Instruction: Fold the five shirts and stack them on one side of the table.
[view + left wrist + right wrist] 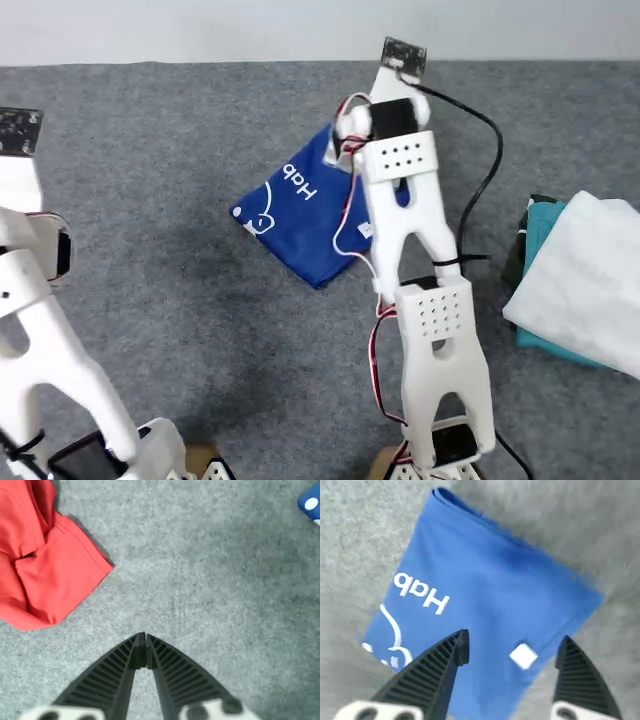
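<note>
1. Hovering over the folded blue shirt [295, 215], the right pincer [514, 637] is spread wide with cloth showing between its jaws. It grips nothing.
2. The blue shirt lies as a flat rectangle at the upper centre of the high view, on the grey tabletop [160, 130], well apart from the stack.
3. The stack sits at the right edge of the high view. A white shirt [585, 275] lies on top of a teal shirt [545, 225], with a dark layer showing at the stack's left border.
4. The left pincer [141, 640] is closed and empty above bare tabletop. A crumpled red shirt [45, 575] lies near it, not yet folded.
5. Step in hand, as judged: transfer of the folded blue shirt to the stack.
6. The next move calls for lowering the right pincer onto one edge of the blue shirt and closing across all layers, so that the fold does not open.
7. The shirt then goes toward the right edge and is laid squarely on the white shirt.
</note>
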Available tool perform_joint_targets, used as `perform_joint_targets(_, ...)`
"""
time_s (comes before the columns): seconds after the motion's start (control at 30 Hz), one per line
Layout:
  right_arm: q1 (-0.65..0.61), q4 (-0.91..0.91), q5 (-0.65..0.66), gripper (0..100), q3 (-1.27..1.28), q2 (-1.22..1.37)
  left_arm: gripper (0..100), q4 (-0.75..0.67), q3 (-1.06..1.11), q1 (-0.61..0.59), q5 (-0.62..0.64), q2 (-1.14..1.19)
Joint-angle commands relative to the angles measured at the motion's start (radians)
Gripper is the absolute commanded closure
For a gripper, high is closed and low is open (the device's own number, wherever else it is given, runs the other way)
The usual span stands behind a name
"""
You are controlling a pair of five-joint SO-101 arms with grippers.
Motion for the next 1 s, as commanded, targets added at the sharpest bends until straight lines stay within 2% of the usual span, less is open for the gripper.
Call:
perform_joint_targets(0.0, -0.045, 0.041, -0.121, 65.5, -0.049, -0.062, 99, 0.005, -0.002, 0.031, -0.011, -0.021)
perform_joint_targets(0.17, -0.124, 0.039, -0.265, 53.8, -0.048, -0.065, 99, 0.003, -0.002, 0.074, -0.011, -0.021)
perform_joint_targets(0.3, -0.125, 0.025, -0.342, 50.4, -0.049, -0.013, 99, 0.003, -0.002, 0.078, -0.011, -0.021)
perform_joint_targets(0.6, -0.085, -0.116, -0.381, 50.4, -0.054, 0.196, 99, 0.008, -0.002, 0.074, -0.009, -0.021)
perform_joint_targets(0.83, -0.062, -0.3, -0.311, 50.6, -0.054, 0.38, 99, 0.009, -0.002, 0.074, -0.005, -0.021)
perform_joint_targets(0.9, -0.068, -0.318, -0.304, 53.7, -0.054, 0.415, 99, 0.009, -0.002, 0.074, -0.003, -0.021)
perform_joint_targets(0.97, -0.068, -0.32, -0.302, 62.3, -0.066, 0.424, 99, 0.009, -0.002, 0.074, -0.003, -0.021)
